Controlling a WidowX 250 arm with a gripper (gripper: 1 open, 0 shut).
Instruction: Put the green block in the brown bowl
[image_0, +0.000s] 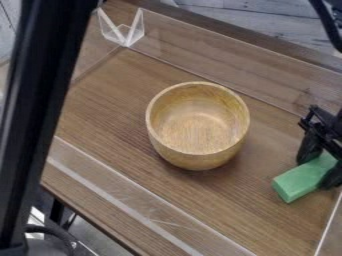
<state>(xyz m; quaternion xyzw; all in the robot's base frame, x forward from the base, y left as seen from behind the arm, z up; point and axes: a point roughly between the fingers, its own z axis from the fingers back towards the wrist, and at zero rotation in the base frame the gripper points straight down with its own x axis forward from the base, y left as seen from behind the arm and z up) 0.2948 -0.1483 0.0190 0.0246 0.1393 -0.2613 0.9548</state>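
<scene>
The brown bowl (190, 154) stands empty in the middle of the wooden table. To its right, near the table's right edge, the green block (302, 182) lies tilted, its far end reaching up between the black fingers of my gripper (321, 150). The gripper points steeply down and is closed on that end of the block. The right frame edge cuts off part of the gripper.
A low clear plastic wall (94, 175) borders the wooden tabletop (107, 100). A clear folded plastic piece (120, 28) stands at the back left corner. A dark blurred bar (47, 110) runs diagonally across the left foreground, close to the camera.
</scene>
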